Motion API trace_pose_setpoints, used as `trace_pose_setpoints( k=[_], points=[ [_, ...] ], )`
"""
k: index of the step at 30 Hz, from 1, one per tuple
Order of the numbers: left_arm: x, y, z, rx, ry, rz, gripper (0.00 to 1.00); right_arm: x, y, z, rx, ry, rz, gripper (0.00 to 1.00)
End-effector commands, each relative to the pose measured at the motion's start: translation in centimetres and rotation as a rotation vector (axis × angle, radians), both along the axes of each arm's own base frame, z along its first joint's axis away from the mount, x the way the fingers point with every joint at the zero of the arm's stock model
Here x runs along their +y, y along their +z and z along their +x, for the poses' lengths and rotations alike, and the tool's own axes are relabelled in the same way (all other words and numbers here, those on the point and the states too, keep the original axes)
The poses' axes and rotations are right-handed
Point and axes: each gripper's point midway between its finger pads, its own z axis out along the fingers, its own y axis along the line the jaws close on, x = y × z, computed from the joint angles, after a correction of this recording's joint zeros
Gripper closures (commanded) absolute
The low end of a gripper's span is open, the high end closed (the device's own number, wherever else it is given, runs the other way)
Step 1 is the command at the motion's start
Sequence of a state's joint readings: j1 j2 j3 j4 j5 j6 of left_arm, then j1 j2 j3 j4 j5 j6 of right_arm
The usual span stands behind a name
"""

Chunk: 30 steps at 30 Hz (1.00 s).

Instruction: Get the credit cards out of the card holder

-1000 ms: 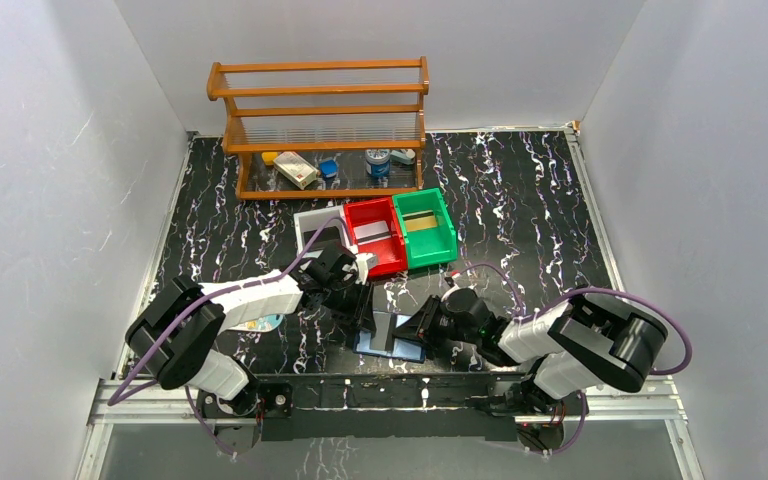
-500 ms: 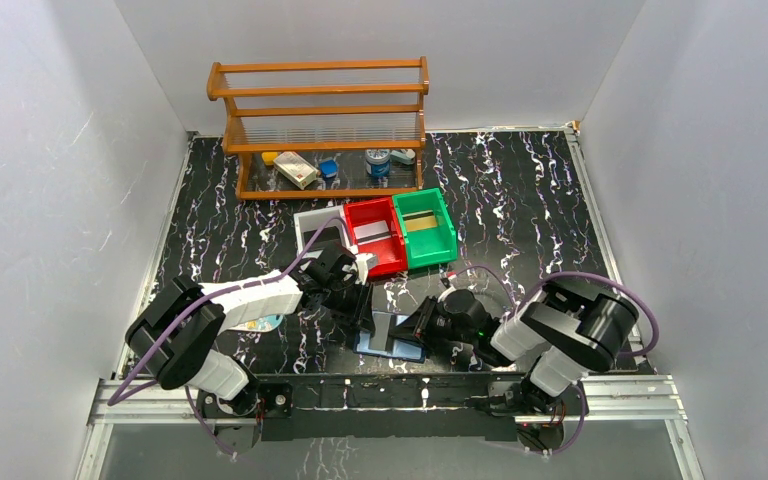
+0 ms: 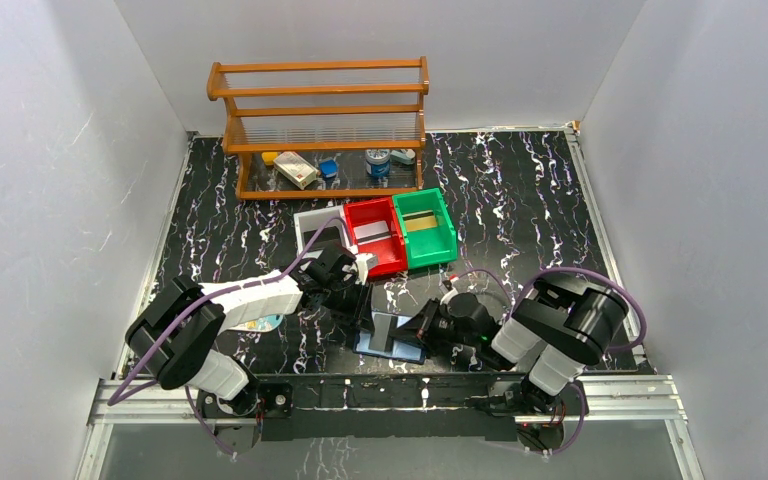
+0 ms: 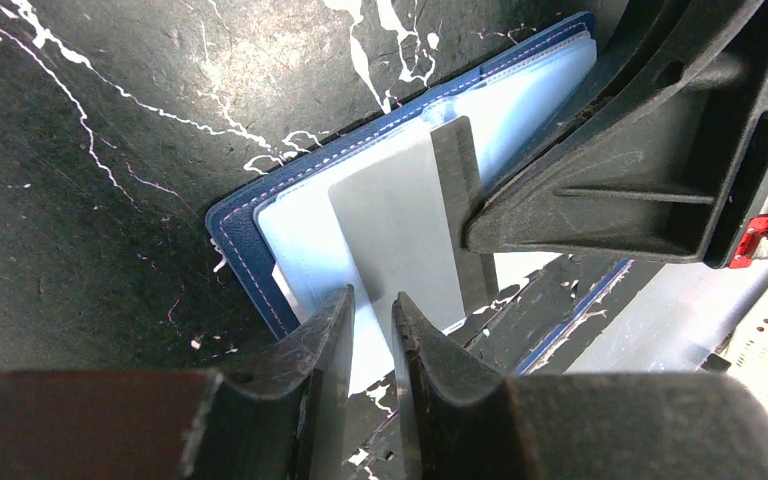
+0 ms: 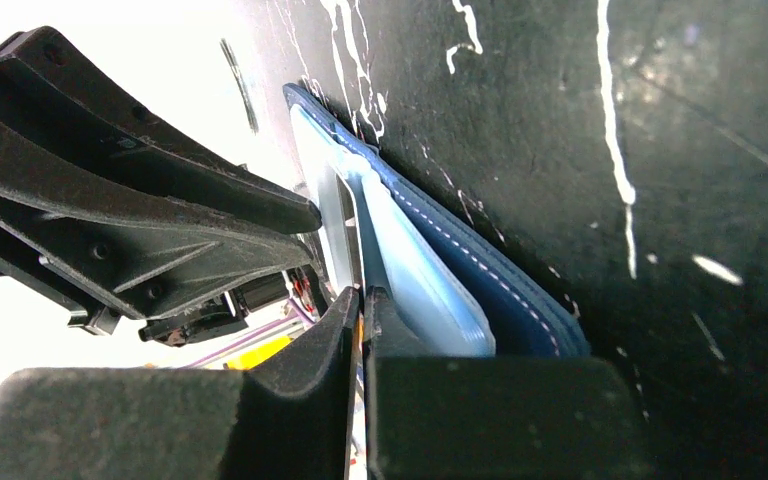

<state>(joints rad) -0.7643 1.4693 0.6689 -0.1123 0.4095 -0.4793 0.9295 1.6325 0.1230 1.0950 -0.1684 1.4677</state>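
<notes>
One pale grey plastic card with a dark stripe [image 4: 395,230] sticks part-way out of the small navy folding card holder with light blue inner faces [image 4: 245,240]. The holder lies open on the black, white-veined table [image 4: 110,150], close to the near edge, between the two grippers.

The left gripper [image 4: 372,305] has its jaws a slim gap apart at the card's end, not visibly clamped. The right gripper [image 5: 362,298] has its fingers pressed together at the holder's right side. Whether they pinch an inner leaf or the card, I cannot tell.

To do this step well, I judge that the right gripper should steady the holder. The left should close squarely on the card and draw it straight along its sleeve, away from the right gripper, without twisting.

Compared with a second ago, the right arm's elbow [image 3: 575,315] is drawn in leftward. The holder and the left arm [image 3: 250,298] are unchanged.
</notes>
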Motion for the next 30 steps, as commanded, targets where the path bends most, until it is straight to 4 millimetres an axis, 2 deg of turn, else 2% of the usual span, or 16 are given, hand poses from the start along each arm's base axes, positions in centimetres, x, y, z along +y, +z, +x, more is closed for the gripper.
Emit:
trace_pose_setpoints(
  k=[1, 7, 13, 22, 23, 30],
  points=[
    [1.9, -1.6, -1.4, 0.037, -0.012, 0.090, 0.80, -0.7, 0.2, 0.2, -0.009, -0.034, 0.002, 0.90],
    [1.7, -1.5, -1.5, 0.045, -0.031, 0.086, 0.83, -0.3, 0.2, 0.4, -0.014, -0.024, 0.000, 0.83],
    [1.6, -1.4, -1.6, 0.050, -0.038, 0.080, 0.86, 0.8, 0.5, 0.7, -0.019, -0.004, 0.027, 0.80],
    [1.6, -1.7, -1.9, 0.066, -0.048, 0.081, 0.91, 1.1, 0.3, 0.9, -0.016, -0.005, 0.047, 0.74],
    [1.6, -1.7, -1.9, 0.066, -0.048, 0.080, 0.91, 1.0, -0.3, 0.7, -0.003, -0.004, 0.032, 0.74],
    [1.7, -1.7, -1.8, 0.061, -0.043, 0.086, 0.93, 0.7, -0.2, 0.7, -0.009, -0.010, 0.033, 0.86]
  ],
)
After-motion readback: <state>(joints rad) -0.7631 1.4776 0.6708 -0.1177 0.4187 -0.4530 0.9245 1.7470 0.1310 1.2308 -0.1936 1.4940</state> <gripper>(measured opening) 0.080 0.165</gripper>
